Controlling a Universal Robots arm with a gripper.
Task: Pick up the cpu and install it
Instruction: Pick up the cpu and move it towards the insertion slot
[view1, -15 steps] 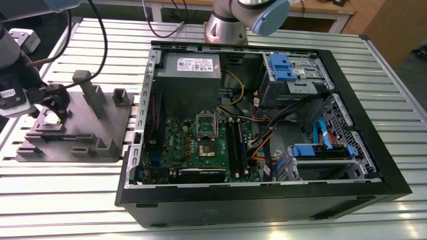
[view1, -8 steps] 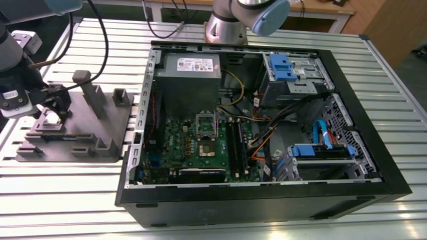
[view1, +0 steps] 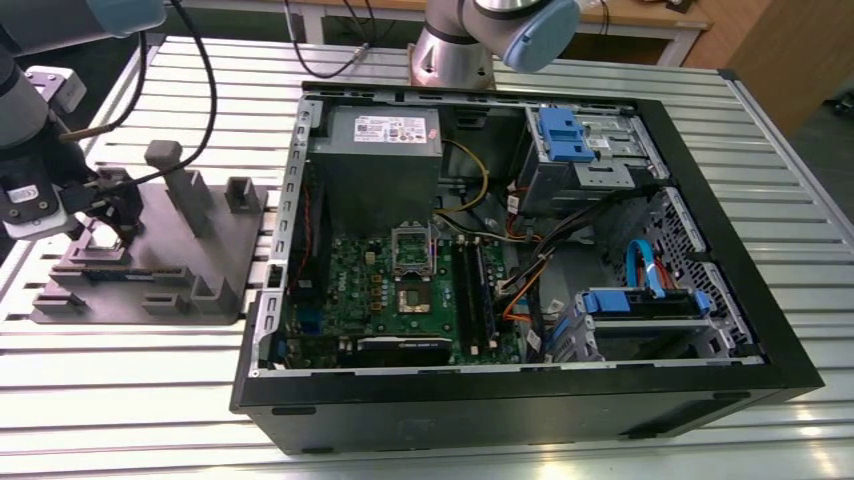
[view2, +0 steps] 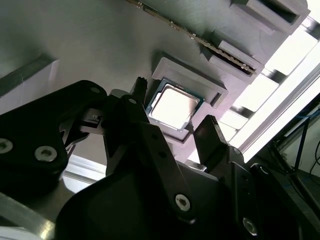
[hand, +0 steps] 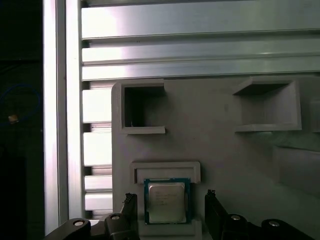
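We see the cpu (hand: 166, 201) lying flat, metal top up, in a shallow framed pocket of the grey fixture block (hand: 225, 150), on the alu slat table (hand: 200, 50). In the second wrist view the cpu (view2: 173, 106) sits the same way, its pale rim just inside the pocket's raised lip.

The gripper (hand: 170, 199) hovers right over it w/ fingers apart, one dark finger on each side of the chip and a gap btwn each fingertip and the chip edge, so not clamped on anything. Same in the second wrist view: gripper (view2: 175, 102) straddles the pocket.

Other holders on the block: two deeper square pockets (hand: 144, 107), dark inside, farther along the block from the cpu. In the second wrist view a thin strip (view2: 200, 42) runs along a slot; it's a circuit board.

In the exterior view the gripper (view1: 114, 222) is over the fixture block (view1: 200, 285), which sits just beside the open pc case (view1: 534, 400), on the exterior view's left. Inside the case: green motherboard (view1: 354, 290) w/ its socket (view1: 415, 297), grey power supply (view1: 384, 140) and blue-latched drive cages (view1: 574, 140), w/ loose cables btwn them.
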